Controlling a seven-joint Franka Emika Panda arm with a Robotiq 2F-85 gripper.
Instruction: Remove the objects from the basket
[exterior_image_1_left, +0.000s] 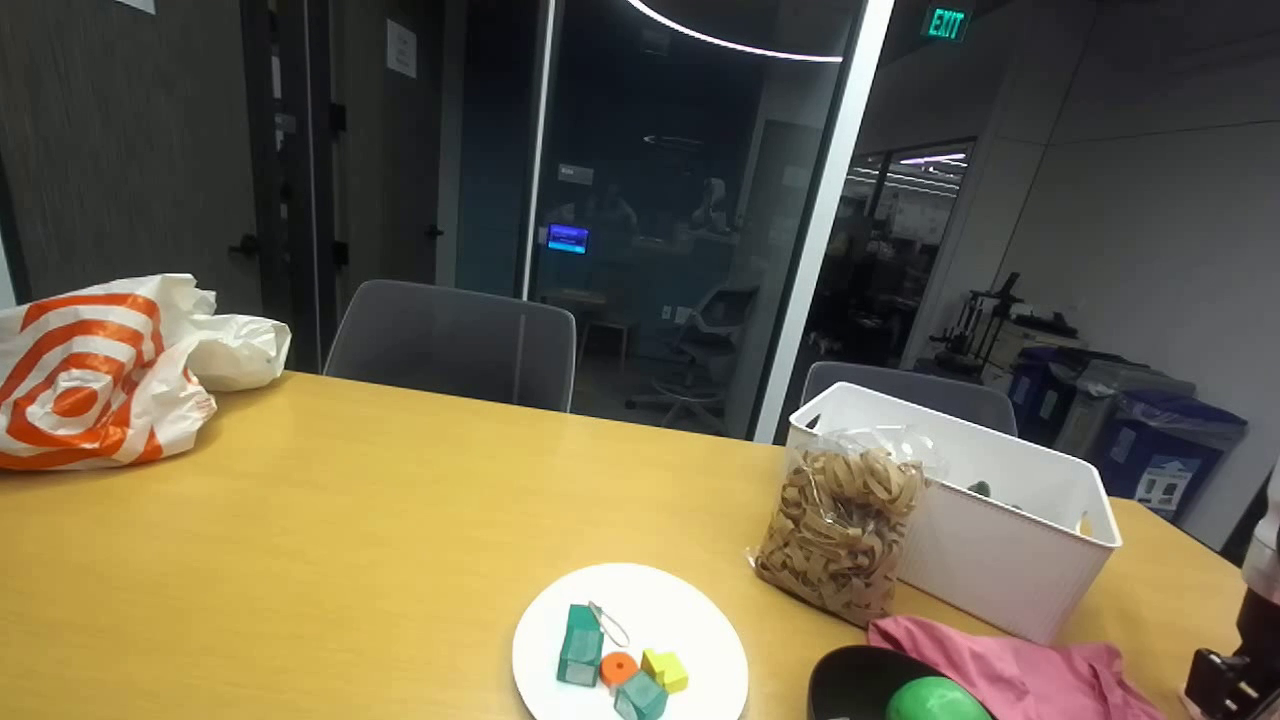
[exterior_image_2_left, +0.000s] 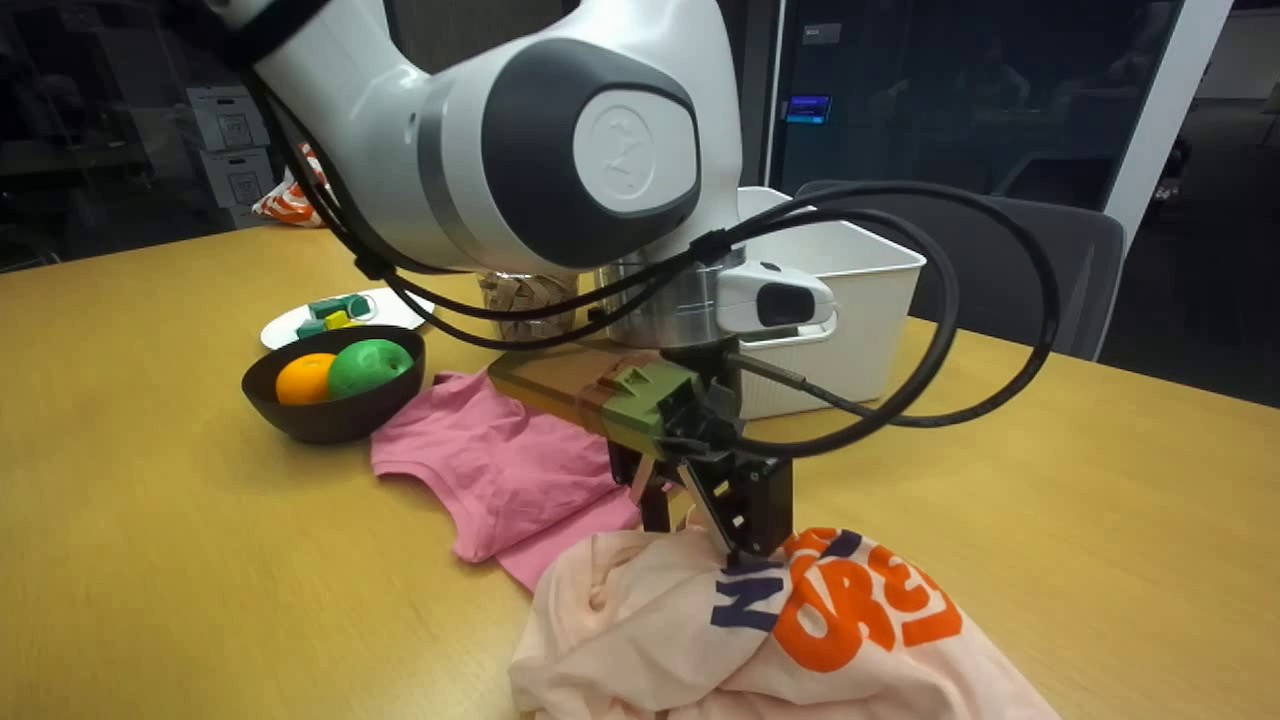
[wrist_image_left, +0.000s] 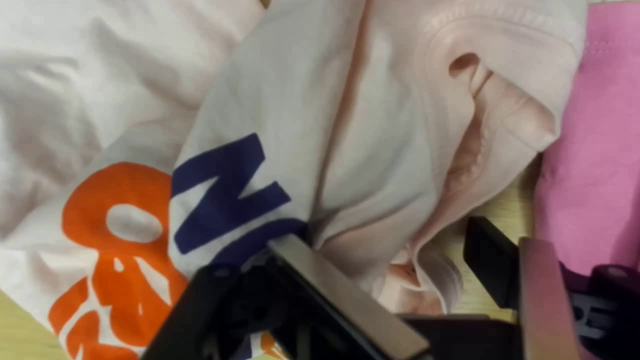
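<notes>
The white basket stands on the table in both exterior views, partly behind the arm in an exterior view. A small dark grey-green thing shows inside it; the rest of its inside is hidden. My gripper is low over a crumpled pale pink shirt with orange and navy letters, in front of the basket. In the wrist view the gripper is open. One finger touches or nearly touches the shirt; the other is over bare table beside it. Part of the shirt's edge lies between the fingers.
A pink garment lies beside the shirt. A black bowl holds an orange and a green fruit. A white plate carries several small blocks. A bag of brown strips leans on the basket. A white-and-orange bag lies farther off.
</notes>
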